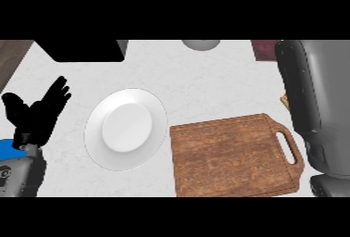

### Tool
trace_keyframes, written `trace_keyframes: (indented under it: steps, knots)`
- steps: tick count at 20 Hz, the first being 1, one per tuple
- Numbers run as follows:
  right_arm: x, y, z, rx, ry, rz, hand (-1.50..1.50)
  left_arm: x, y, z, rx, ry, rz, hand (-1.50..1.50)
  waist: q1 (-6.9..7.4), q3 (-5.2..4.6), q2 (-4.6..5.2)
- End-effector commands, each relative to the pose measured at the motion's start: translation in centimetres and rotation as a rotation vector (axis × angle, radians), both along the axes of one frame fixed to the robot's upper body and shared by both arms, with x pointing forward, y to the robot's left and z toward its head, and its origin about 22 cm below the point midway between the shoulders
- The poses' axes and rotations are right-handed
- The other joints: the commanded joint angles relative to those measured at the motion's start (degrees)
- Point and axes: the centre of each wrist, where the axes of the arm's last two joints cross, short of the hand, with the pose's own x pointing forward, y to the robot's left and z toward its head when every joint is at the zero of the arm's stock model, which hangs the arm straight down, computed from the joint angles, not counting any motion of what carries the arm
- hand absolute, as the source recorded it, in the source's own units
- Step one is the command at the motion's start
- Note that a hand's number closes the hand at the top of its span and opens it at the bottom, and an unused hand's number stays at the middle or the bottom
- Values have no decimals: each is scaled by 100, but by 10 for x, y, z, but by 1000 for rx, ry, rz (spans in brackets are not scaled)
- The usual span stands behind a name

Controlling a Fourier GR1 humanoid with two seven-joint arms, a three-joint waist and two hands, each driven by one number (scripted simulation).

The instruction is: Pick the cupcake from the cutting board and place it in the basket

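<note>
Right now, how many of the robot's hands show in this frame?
1. The left hand rests open, fingers up, at the left edge. The right forearm runs up the right side; its hand is out of view.

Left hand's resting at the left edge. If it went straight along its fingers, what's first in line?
Probably the black box at the far edge: the left hand's fingers point up and slightly right, passing left of the white plate. Height is unclear.
</note>
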Motion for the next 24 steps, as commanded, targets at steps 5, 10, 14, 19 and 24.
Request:
trace_keyframes:
  steps: [5,10,14,19,24]
  knots:
    - [-23,-63,-34,99,84,-136,150,-6,-9,4,-11,-2,-3,0,16,5,-1]
    - [-55,-97,-42,113,37,-119,150,4,-2,9,-14,-6,-3,0,-2,4,11]
    - [-70,-112,-63,156,16,-134,150,0,11,4,-9,10,0,0,23,3,19]
    - [-78,-147,-81,156,-88,-344,-150,-4,19,2,-17,8,5,0,27,3,40]
    - [-78,-157,-117,179,-33,-294,-150,3,20,2,-17,6,-14,0,63,3,41]
